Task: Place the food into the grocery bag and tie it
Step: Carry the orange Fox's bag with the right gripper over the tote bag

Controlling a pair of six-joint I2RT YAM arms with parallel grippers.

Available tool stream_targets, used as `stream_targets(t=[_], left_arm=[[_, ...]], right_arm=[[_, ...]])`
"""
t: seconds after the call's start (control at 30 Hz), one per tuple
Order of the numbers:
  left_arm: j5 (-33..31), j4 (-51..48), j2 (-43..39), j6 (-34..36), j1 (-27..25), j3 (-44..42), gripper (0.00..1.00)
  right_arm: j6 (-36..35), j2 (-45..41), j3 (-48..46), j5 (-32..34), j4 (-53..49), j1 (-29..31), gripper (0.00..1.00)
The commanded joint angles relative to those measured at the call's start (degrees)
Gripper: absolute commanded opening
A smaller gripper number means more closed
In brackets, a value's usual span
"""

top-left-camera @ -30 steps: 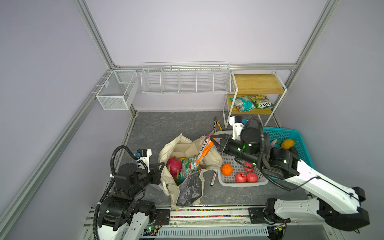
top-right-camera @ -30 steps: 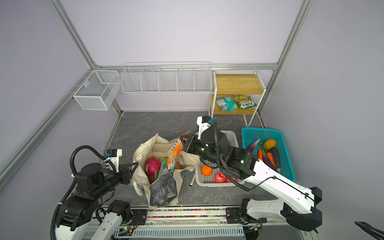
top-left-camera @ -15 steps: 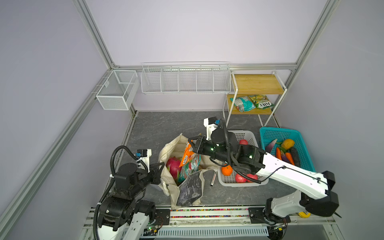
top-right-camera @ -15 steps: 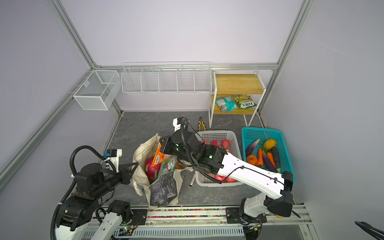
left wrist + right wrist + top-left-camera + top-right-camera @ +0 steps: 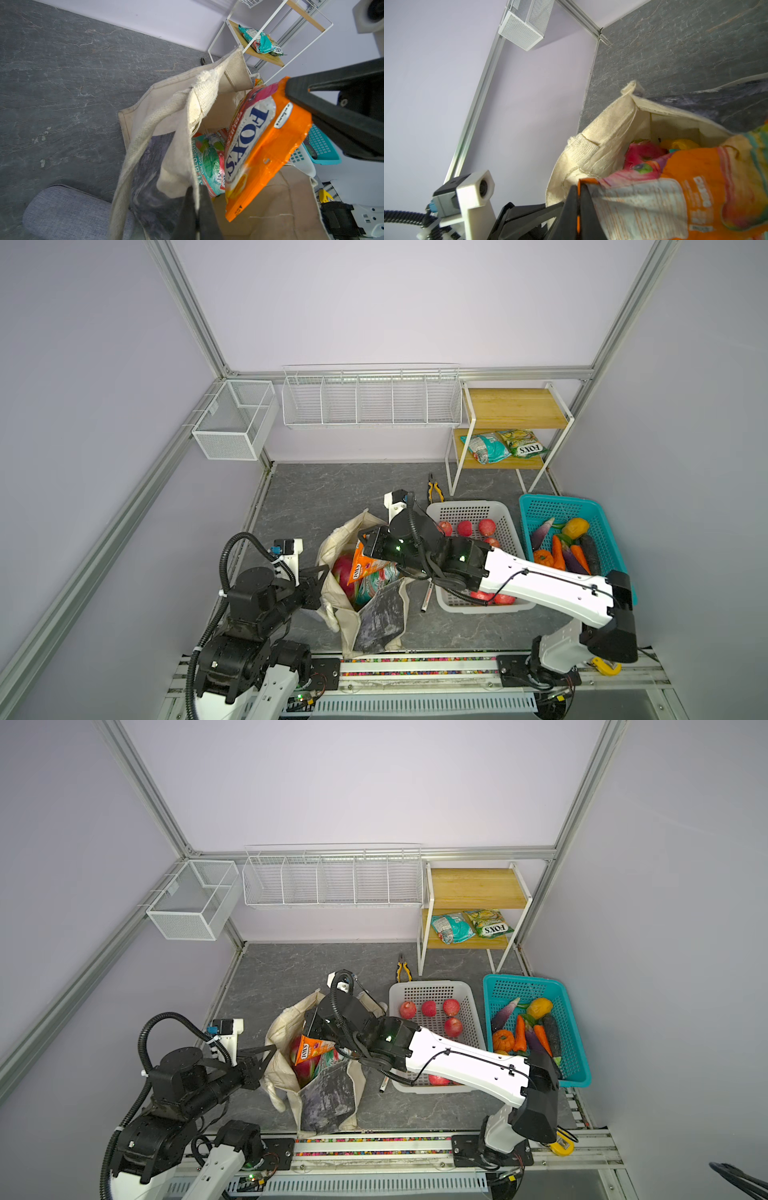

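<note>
The cream grocery bag (image 5: 337,536) (image 5: 286,1020) stands open at the front, its grey marbled panel facing the rail. My left gripper (image 5: 322,573) (image 5: 196,192) is shut on the bag's left rim (image 5: 178,145). My right gripper (image 5: 365,546) (image 5: 578,188) is shut on the top edge of an orange FOX'S packet (image 5: 360,569) (image 5: 312,1048) (image 5: 259,145), which hangs over the bag's mouth. Inside lie a magenta dragon fruit (image 5: 343,572) (image 5: 641,152), a teal packet (image 5: 207,162) and something yellow (image 5: 679,144).
Right of the bag are a white basket (image 5: 469,510) of red fruit and a teal basket (image 5: 557,502) of toy vegetables. A wooden shelf (image 5: 515,408) at the back right holds two packets. Pliers (image 5: 434,488) and a pen (image 5: 427,598) lie on the floor.
My right arm has swung left from above the white basket to over the bag's mouth, carrying the orange packet. The left arm and the bag have stayed put.
</note>
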Motion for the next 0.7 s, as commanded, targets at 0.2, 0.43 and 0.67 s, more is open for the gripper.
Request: stream_targets(t=[0.2, 0.43, 0.67], left_arm=[[0.1, 0.7, -0.9, -0.1, -0.4, 0.5, 0.0], [-0.4, 0.6, -1.1, -0.2, -0.3, 0.5, 0.0], [-0.5, 0.6, -1.2, -0.2, -0.3, 0.5, 0.0]], right_arm=[[1.7, 1.8, -0.8, -0.1, 1.9, 3.5, 0.07], [2.2, -0.5, -3.0, 5.8, 1.4, 7.5, 0.07], [1.7, -0.7, -4.3, 7.8, 0.7, 8.1, 0.07]])
